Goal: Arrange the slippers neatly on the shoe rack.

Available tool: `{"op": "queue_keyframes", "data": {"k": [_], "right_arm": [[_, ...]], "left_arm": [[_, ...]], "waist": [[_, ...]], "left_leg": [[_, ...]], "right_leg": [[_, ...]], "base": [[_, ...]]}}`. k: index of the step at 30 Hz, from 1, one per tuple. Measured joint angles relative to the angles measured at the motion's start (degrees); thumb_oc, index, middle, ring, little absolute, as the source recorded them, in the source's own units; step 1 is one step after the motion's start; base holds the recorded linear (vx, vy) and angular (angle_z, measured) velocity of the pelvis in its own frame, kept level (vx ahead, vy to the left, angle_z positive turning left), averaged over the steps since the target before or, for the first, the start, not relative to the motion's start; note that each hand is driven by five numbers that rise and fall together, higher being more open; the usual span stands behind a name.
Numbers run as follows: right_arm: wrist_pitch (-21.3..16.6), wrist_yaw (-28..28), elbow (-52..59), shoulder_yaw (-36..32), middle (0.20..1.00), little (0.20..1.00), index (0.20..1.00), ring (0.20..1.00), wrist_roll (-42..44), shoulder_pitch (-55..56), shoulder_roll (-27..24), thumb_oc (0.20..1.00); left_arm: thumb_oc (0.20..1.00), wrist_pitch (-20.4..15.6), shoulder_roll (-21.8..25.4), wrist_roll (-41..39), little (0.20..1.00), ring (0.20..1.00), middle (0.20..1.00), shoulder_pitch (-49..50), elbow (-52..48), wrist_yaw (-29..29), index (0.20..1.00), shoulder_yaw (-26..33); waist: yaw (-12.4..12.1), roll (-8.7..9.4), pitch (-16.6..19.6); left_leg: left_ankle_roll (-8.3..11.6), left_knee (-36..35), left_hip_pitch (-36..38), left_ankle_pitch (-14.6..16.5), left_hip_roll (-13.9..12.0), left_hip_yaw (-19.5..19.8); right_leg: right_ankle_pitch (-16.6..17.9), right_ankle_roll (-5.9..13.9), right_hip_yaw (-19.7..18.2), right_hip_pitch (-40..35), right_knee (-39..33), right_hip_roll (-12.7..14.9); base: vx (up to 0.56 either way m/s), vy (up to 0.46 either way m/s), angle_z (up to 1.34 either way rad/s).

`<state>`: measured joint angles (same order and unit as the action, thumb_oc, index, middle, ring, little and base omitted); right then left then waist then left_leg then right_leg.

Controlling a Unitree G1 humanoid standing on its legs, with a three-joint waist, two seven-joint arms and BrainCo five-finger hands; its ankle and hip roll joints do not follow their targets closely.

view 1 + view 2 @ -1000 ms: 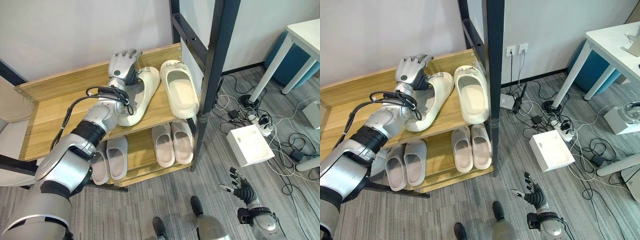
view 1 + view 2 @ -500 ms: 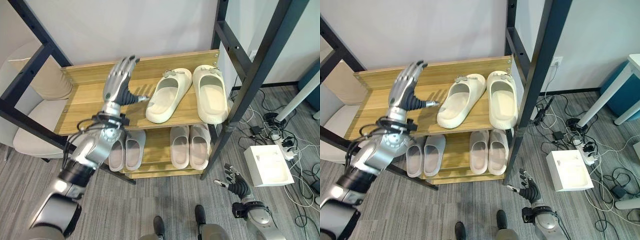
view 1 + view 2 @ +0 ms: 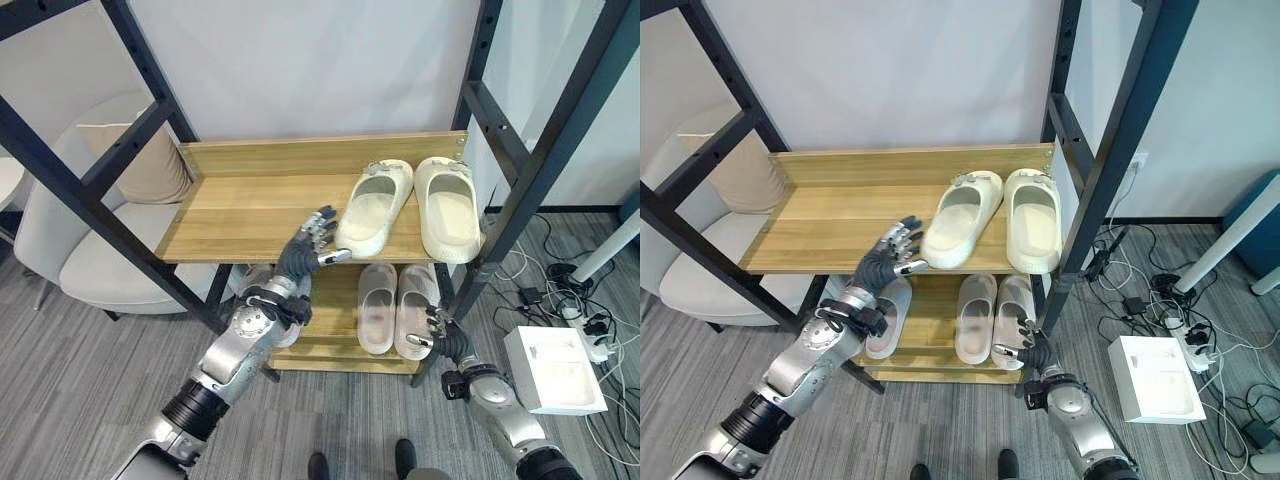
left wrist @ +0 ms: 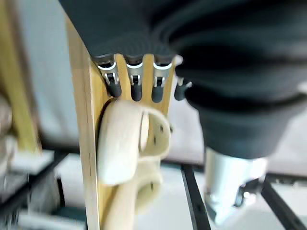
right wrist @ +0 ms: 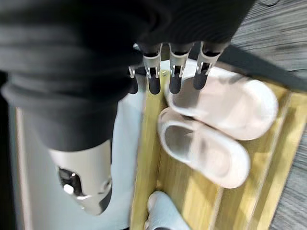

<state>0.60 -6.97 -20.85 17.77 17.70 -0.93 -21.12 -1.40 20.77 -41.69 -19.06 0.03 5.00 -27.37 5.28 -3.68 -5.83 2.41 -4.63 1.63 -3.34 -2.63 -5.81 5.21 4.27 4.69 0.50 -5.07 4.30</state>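
Slippers (image 3: 375, 206) on shoe rack (image 3: 250, 205), left hand (image 3: 305, 250) raised before shelf (fingers straight)

Left robot hand (image 3: 305, 251) off slipper (image 3: 373, 207).

Two cream slippers (image 3: 374, 207) sit on a light, wood-grained shoe rack (image 3: 250, 205) with black posts; paler pinkish-white slippers (image 3: 377, 307) lie below. The floor (image 3: 90, 390) is streaked grey, the chair (image 3: 90, 250) beige.
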Motion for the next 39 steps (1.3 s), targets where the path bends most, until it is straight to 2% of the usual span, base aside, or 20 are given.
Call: {"op": "queue_keyframes", "data": {"k": [2, 7, 10, 12, 13, 16, 18, 20, 21, 22, 23, 24, 26, 28, 30, 32, 34, 35, 39], "right_arm": [[0.03, 0.06, 0.00, 1.88, 1.000, 1.000, 1.000, 1.000, 0.45, 0.25, -0.03, 1.000], [0.09, -0.45, 0.01, 1.89, 1.000, 1.000, 1.000, 1.000, 0.73, 0.52, 0.04, 1.000], [0.08, -0.48, 0.04, 1.81, 1.000, 1.000, 1.000, 1.000, 0.99, 0.78, 0.08, 1.000], [-0.02, -0.53, 0.11, 1.48, 1.000, 1.000, 1.000, 1.000, 0.98, 1.48, 0.08, 1.000], [-0.13, -0.80, 0.29, 1.34, 1.000, 1.000, 1.000, 1.000, 0.96, 2.42, 0.10, 1.000], [-0.39, -1.70, 0.42, 1.24, 1.000, 1.000, 1.000, 1.000, 0.91, 2.99, 0.26, 1.000], [-0.92, -1.83, 0.52, 1.22, 1.000, 1.000, 1.000, 1.000, 0.85, 3.09, 0.27, 1.000], [-1.65, -1.85, 0.85, 1.23, 1.000, 1.000, 1.000, 1.000, 0.77, 3.66, 0.32, 1.000], [-1.87, -1.72, 1.09, 1.23, 1.000, 1.000, 1.000, 1.000, 0.76, 4.15, 0.31, 1.000], [-2.22, -1.25, 0.97, 1.25, 1.000, 1.000, 1.000, 1.000, 0.79, 4.88, 0.31, 1.000], [-2.56, -1.01, 0.87, 1.21, 1.000, 1.000, 1.000, 1.000, 0.81, 5.50, 0.28, 1.000], [-2.93, -0.04, -0.54, 1.26, 1.000, 1.000, 1.000, 1.000, 0.88, 5.14, 0.55, 1.000], [-3.19, 0.77, -4.11, 1.38, 1.000, 1.000, 1.000, 1.000, 0.87, 4.00, 0.97, 1.000], [-4.54, 3.66, 0.56, -0.87, 1.000, 1.000, 1.000, 1.000, -2.00, 10.66, 0.87, 1.000], [-4.77, 5.89, 0.83, -0.26, 1.000, 1.000, 1.000, 1.000, -2.16, 13.37, 0.22, 1.000], [-4.47, 6.52, -0.29, -0.35, 1.000, 1.000, 1.000, 1.000, -3.05, 13.43, -0.34, 1.000], [-4.40, 6.81, -0.24, -0.35, 1.000, 1.000, 1.000, 1.000, -3.05, 13.15, -0.85, 1.000], [-4.25, 7.28, 0.04, -0.35, 1.000, 1.000, 1.000, 1.000, -3.05, 12.31, -0.89, 1.000], [-4.13, 7.51, 1.63, -0.50, 1.000, 1.000, 1.000, 1.000, -3.02, 11.10, -0.91, 1.000]], "left_arm": [[1.000, 0.33, -3.35, -2.45, 1.000, 1.000, 1.000, -0.61, 0.93, 1.94, 1.000, 0.12], [1.000, 0.63, -2.39, -6.71, 1.000, 1.000, 1.000, -1.29, 0.85, 2.00, 1.000, -0.36], [1.000, 0.72, -1.48, -6.29, 1.000, 1.000, 1.000, -1.06, 0.72, 1.97, 1.000, -0.11], [1.000, 0.75, -0.99, -3.25, 1.000, 1.000, 1.000, 0.70, -0.24, 1.88, 1.000, 1.46], [1.000, 0.81, -0.70, 1.53, 1.000, 1.000, 1.000, 3.07, -1.87, 2.00, 1.000, 3.93], [1.000, 0.48, -0.94, 8.95, 1.000, 1.000, 1.000, 5.43, -2.04, 5.34, 1.000, 9.62], [1.000, -0.72, -0.75, 11.74, 1.000, 1.000, 1.000, 6.51, -3.17, 7.16, 1.000, 12.81], [1.000, -1.81, 0.54, 11.74, 1.000, 1.000, 1.000, 10.44, -10.79, 7.21, 1.000, 14.14], [1.000, -2.16, 1.45, 11.55, 1.000, 1.000, 1.000, 11.99, -14.53, 6.37, 1.000, 14.00], [1.000, -3.95, 3.22, 10.64, 1.000, 1.000, 1.000, 14.91, -21.88, 2.92, 1.000, 13.62], [1.000, -5.09, 3.95, 10.01, 1.000, 1.000, 1.000, 15.61, -24.78, 0.56, 1.000, 12.44], [1.000, -5.62, 4.93, 7.98, 1.000, 1.000, 1.000, 15.33, -25.78, -3.28, 1.000, 10.38], [1.000, -5.40, 9.09, 5.81, 1.000, 1.000, 1.000, 14.55, -27.16, -7.48, 1.000, 3.55], [1.000, -5.06, 10.24, 5.06, 1.000, 1.000, 1.000, 14.17, -23.93, -13.79, 1.000, -3.76], [1.000, -2.82, 10.93, 5.27, 1.000, 1.000, 1.000, 14.45, -18.82, -16.86, 1.000, -7.38], [1.000, -2.29, 13.83, 8.22, 1.000, 1.000, 1.000, 13.59, -13.58, -20.00, 1.000, -12.20], [1.000, -1.21, 14.24, 11.71, 1.000, 1.000, 1.000, 13.93, -8.37, -22.29, 1.000, -14.67], [1.000, -1.08, 11.92, 14.75, 1.000, 1.000, 1.000, 15.20, -1.28, -23.02, 1.000, -14.15], [1.000, -0.91, 7.79, 23.33, 1.000, 1.000, 1.000, 23.36, 11.19, -21.82, 1.000, -7.83]], "waist": [[0.33, 0.29, 0.26], [0.07, 0.33, 0.35], [0.04, 0.33, 0.36], [-0.02, 0.38, 0.41], [0.00, 0.41, 0.40], [-0.36, 0.48, 0.37], [-0.85, 0.59, 0.30], [-1.41, 0.83, 0.18], [-1.56, 0.97, 0.09], [-2.31, 1.15, -0.01], [-2.75, 1.24, -0.01], [-3.15, 1.29, 0.02], [-3.69, 1.41, 0.00], [-3.33, 1.23, -0.04], [-2.15, 1.29, -0.11], [-0.13, 1.39, -0.17], [0.34, 1.14, -0.06], [0.28, 0.99, -0.01], [0.20, 0.93, 0.02]], "left_leg": [[-0.09, -0.01, 0.02, 0.06, -0.02, -0.78], [-0.10, 0.00, 0.04, 0.04, -0.01, -1.05], [-0.11, -0.01, 0.18, 0.04, -0.02, -1.11], [-0.13, -0.01, 0.36, 0.04, -0.11, -1.11], [-0.14, -0.01, 0.36, 0.05, -0.17, -1.12], [-0.15, -0.01, 0.35, 0.05, -0.20, -0.78], [-0.15, -0.02, 0.26, 0.06, -0.21, -0.31], [-0.15, -0.01, 0.11, 0.04, -0.18, 0.25], [-0.15, -0.01, 0.08, 0.03, -0.18, 0.39], [-0.15, -0.01, 0.09, 0.03, -0.13, 0.56], [-0.15, -0.01, 0.22, 0.04, -0.07, 0.57], [-0.17, -0.01, 0.33, 0.05, -0.06, 0.62], [-0.19, -0.02, 0.26, 0.08, -0.01, 0.75], [-0.17, -0.01, 0.20, 0.09, 0.09, 0.64], [-0.28, -0.29, 0.08, 0.29, 0.00, 0.37], [-0.26, -0.38, 0.15, 0.26, -0.06, 0.24], [-0.26, -0.38, 0.34, 0.26, -0.11, -0.02], [-0.26, -0.38, 0.40, 0.26, -0.12, -0.03], [-0.30, -0.38, 0.54, 0.32, -0.15, -0.13]], "right_leg": [[0.12, 0.06, -0.43, 0.26, 0.00, 0.03], [0.20, 0.13, -0.56, 0.25, 0.00, 0.06], [0.23, 0.13, -0.69, -0.04, 0.00, 0.04], [0.29, 0.08, -0.78, -0.31, 0.00, -0.07], [0.29, 0.08, -0.78, -0.29, 0.00, -0.14], [0.27, 0.07, -0.46, -0.45, -0.01, -0.13], [0.24, 0.04, 0.01, -0.57, -0.01, -0.13], [0.15, 0.02, 0.25, -0.68, -0.01, -0.10], [0.13, 0.00, 0.32, -0.70, -0.01, -0.10], [0.13, -0.02, 0.53, -0.83, -0.01, -0.04], [0.13, -0.01, 0.60, -1.00, -0.01, 0.01], [0.11, -0.01, 0.90, -1.27, -0.01, 0.10], [0.00, 0.01, 1.33, -1.24, -0.01, 0.14], [-0.36, 0.33, 0.82, -0.73, 0.00, 0.18], [-0.25, 0.20, 0.53, -0.72, -0.01, 0.08], [-0.18, 0.12, 0.39, -0.68, -0.01, -0.02], [-0.18, 0.12, 0.15, -0.73, -0.01, -0.06], [-0.20, 0.12, 0.12, -0.73, -0.01, -0.06], [-0.29, 0.08, 0.03, -0.68, -0.01, -0.09]], "base": [[0.01, -0.009, -0.13], [0.00, -0.002, -0.01], [0.00, -0.012, -0.03], [0.01, -0.015, -0.05], [0.00, 0.000, 0.00], [0.00, -0.010, 0.05], [0.00, -0.007, 0.11], [0.01, 0.002, 0.11], [0.01, 0.002, 0.11], [0.02, 0.013, 0.08], [0.01, 0.015, 0.12], [0.02, 0.037, 0.08], [-0.01, 0.035, 0.07], [-0.01, 0.009, -0.03], [0.00, 0.009, -0.18], [0.01, 0.014, -0.06], [0.01, 0.009, -0.06], [0.00, 0.000, 0.00], [0.00, 0.000, 0.00]]}}
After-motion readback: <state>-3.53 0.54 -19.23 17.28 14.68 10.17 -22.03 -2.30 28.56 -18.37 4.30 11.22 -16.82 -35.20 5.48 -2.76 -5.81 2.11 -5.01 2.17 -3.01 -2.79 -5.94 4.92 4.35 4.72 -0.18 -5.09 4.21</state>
